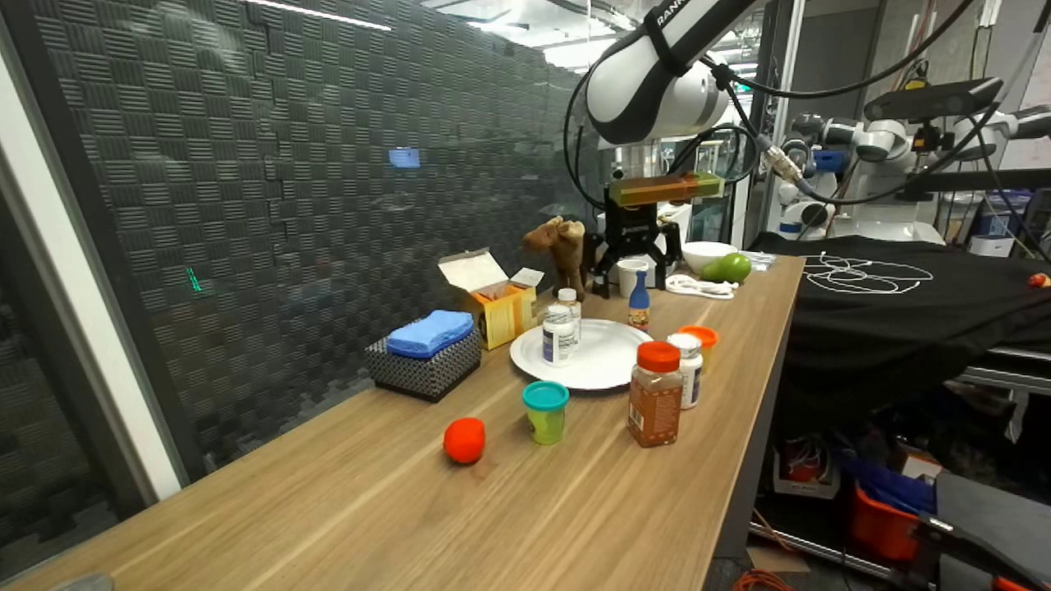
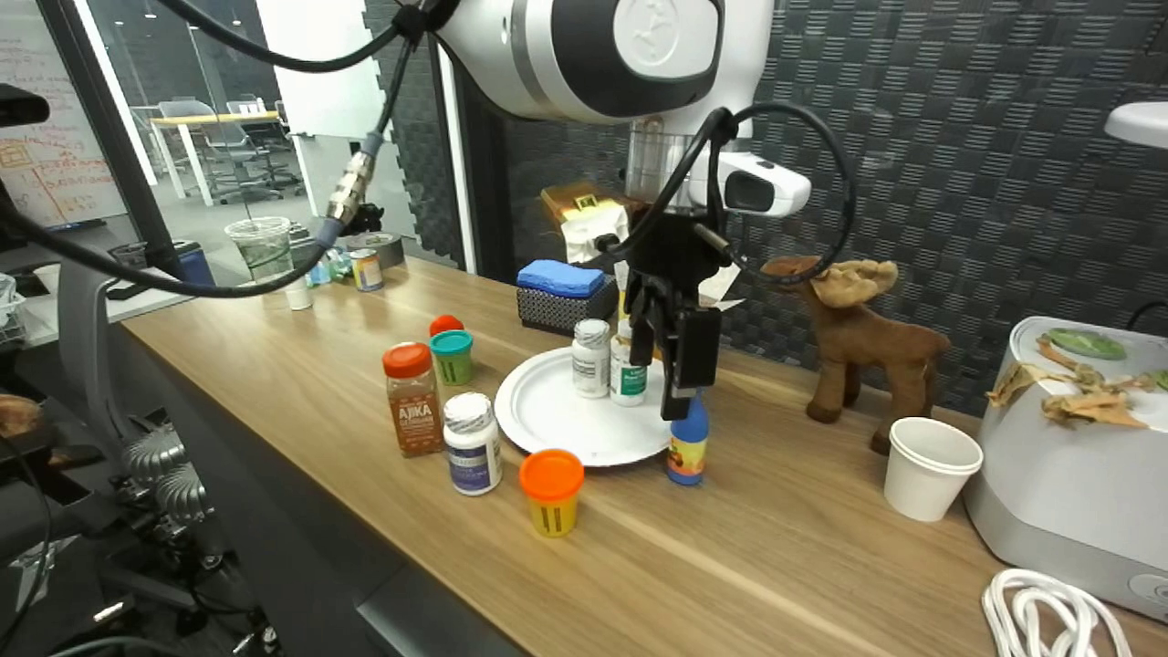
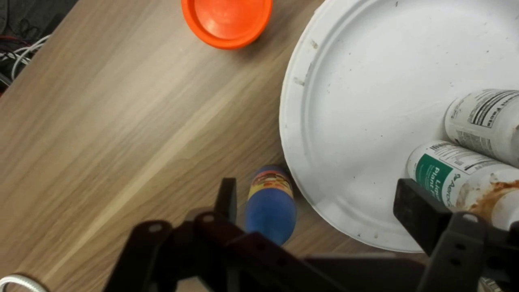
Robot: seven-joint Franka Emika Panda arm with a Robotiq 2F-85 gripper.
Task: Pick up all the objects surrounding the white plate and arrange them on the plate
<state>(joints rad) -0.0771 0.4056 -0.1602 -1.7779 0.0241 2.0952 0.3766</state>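
Gripper point(image 3: 318, 202): I have it empty, jaws wide apart at the bottom of my wrist view.
Plate point(image 2: 557, 429): near the middle of both exterior views, upper right of the wrist view.
On the plate: a white bottle point(image 2: 591, 365) and a green-labelled bottle point(image 2: 629, 379), upright, side by side.
Blue bottle point(image 3: 271, 207): lower centre of my wrist view, showing between the jaws, nearer the one at frame left, just beside the plate; I can't tell whether they touch.
Orange-lidded tub point(image 2: 552, 502): upright on the table point(image 2: 776, 584), lower middle of an exterior view.
Dark-labelled bottle point(image 2: 473, 452): upright, just left of the tub there.
Jar point(image 2: 415, 401): upright, just left of that bottle.
Teal-lidded cup point(image 1: 546, 414): upright, lower middle of an exterior view, just below the plate.
Red ball point(image 1: 465, 441): left of the cup, apart from it.
Moose point(image 2: 862, 342): right side of an exterior view, standing.
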